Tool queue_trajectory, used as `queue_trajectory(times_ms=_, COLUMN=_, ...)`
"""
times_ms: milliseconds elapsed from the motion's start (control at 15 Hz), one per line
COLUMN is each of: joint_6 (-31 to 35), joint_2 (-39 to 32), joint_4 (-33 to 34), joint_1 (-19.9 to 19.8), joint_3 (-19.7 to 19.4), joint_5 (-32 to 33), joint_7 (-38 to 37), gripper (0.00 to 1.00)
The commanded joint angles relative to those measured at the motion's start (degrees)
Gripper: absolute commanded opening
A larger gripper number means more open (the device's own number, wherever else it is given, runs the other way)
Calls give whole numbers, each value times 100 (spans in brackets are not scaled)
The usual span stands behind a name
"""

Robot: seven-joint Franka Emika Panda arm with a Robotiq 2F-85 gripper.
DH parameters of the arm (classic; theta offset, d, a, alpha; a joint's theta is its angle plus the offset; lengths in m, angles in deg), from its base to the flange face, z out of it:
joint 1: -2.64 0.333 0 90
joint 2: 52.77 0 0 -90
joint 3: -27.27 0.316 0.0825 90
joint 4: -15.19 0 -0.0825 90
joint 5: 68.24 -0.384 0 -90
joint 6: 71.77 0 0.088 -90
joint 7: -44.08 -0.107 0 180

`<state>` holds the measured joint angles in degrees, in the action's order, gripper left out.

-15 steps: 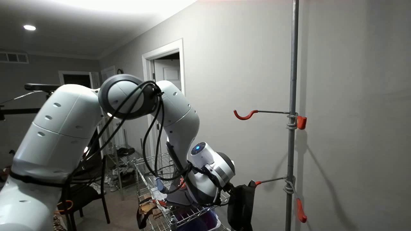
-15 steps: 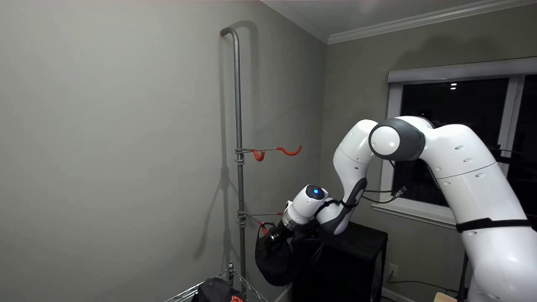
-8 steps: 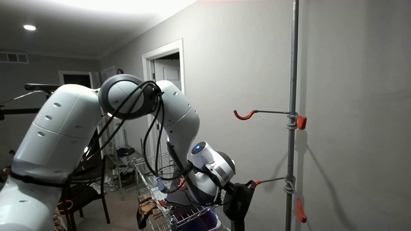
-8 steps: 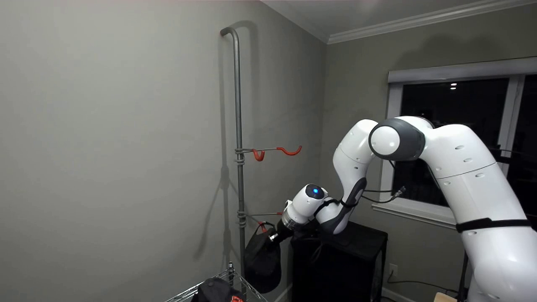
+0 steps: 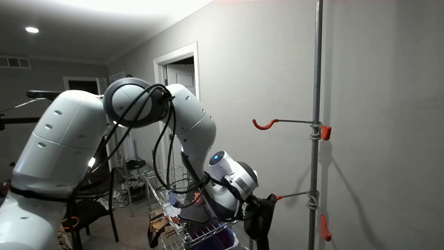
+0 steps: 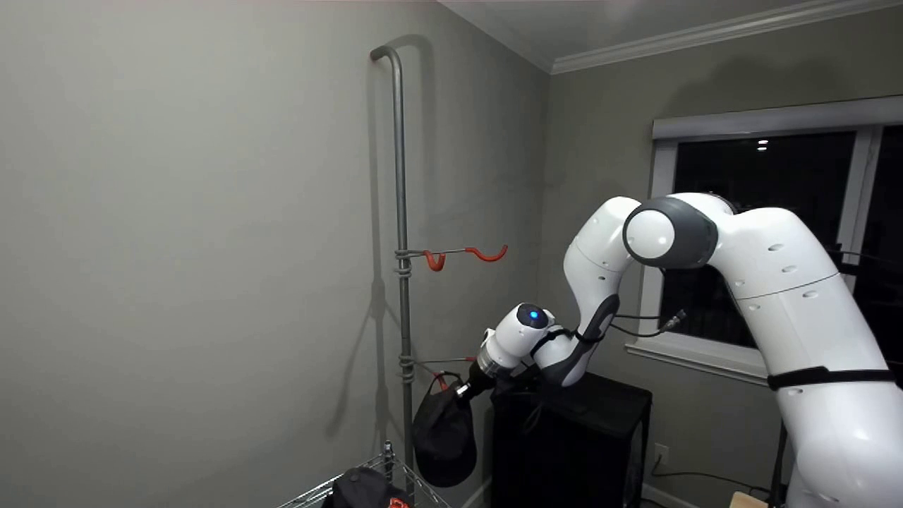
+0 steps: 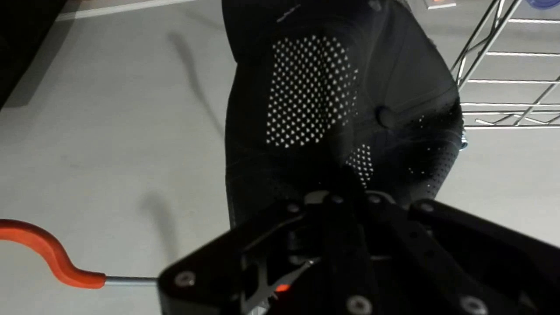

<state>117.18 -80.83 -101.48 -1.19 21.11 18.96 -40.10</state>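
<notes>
1. while the gripper stands fully closed at the fabric of a black cap, i cannot tell whether a fold is pinched between its fingers.
2. the cap hangs with its strap seemingly looped over an orange hook low on the metal pole; slow, gentle motion would probably serve best, since a sideways tug might drag the strap off.
3. farther out, a wire rack bears a second cap with an orange emblem.
4. below sits a pale-rimmed bin, purple inside, contents unclear.
</notes>
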Motion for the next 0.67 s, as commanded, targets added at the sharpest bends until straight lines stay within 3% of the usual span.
queue_trajectory(times_ms=0, joint_6=145, joint_2=295, joint_4=-162, joint_1=-42, joint_3=-76, joint_5=99, joint_7=-44, gripper=6)
queue_trajectory(times_ms=333, joint_6=674, joint_2=645, joint_4=-559, joint_1=-83, joint_3=-95, joint_5=363, joint_7=114, gripper=4)
queue_trajectory(times_ms=400, joint_6=798, joint_2=829, joint_4=-1021, joint_1=-316, joint_3=151, joint_5=-406, joint_7=1148, gripper=5)
queue_trajectory(times_ms=467, joint_6=1004, joint_2=898, joint_4=-927, joint_1=-115, joint_3=-90, joint_5=474, joint_7=289, gripper=4)
queue_trajectory(times_ms=533, joint_6=1085, joint_2=1040, joint_4=-1065, joint_1=-121, joint_3=-100, joint_5=500, joint_7=431, gripper=6)
queue_trajectory(times_ms=600, joint_6=916, joint_2=1216, joint_4=-1185, joint_1=-415, joint_3=281, joint_5=621, joint_7=411, gripper=5)
